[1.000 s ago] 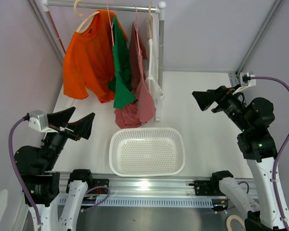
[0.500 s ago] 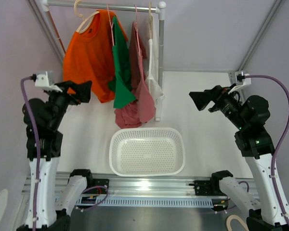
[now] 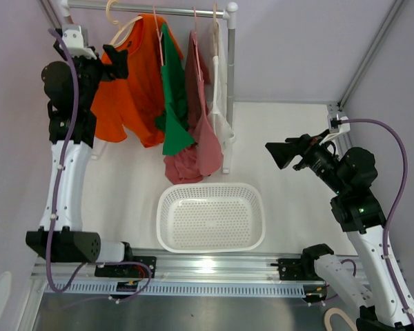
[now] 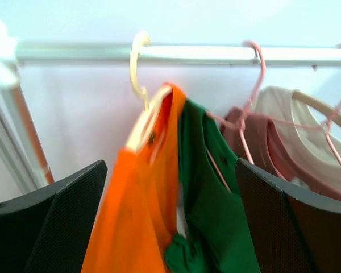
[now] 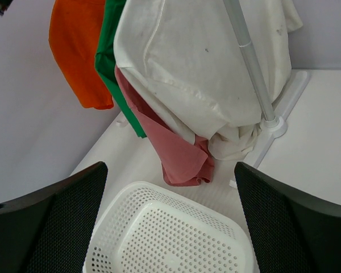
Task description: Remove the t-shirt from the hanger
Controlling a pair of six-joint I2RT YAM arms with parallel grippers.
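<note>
Your white surface [image 3: 290, 138] carries a clothes rail [image 3: 179, 9] over its far-left corner, placed where the left arm can reach up to it. The orange t-shirt [image 3: 127, 89], your likely target, hangs nearest the rail's left end. It is draped over a cream hanger [image 4: 142, 114] whose hook sits on the bar, so it will probably have to slide off one shoulder at a time. Beside it hang a green shirt [image 3: 174, 103], a pink shirt [image 3: 200, 138] and a white shirt [image 3: 221, 89], packed close enough to snag.

The perforated basket [image 3: 162, 221] lies at the middle of the near edge, below the rail, presumably to receive the garment.

Your left gripper [image 3: 116, 61] is raised to the orange collar with its fingers spread wide on either side of the hanger's shoulder, holding nothing. It looks lined up to close on fabric or hanger. Your right gripper [image 3: 286, 153] hovers over the right side of the surface, also spread wide and empty, facing the rail as if waiting to assist.
</note>
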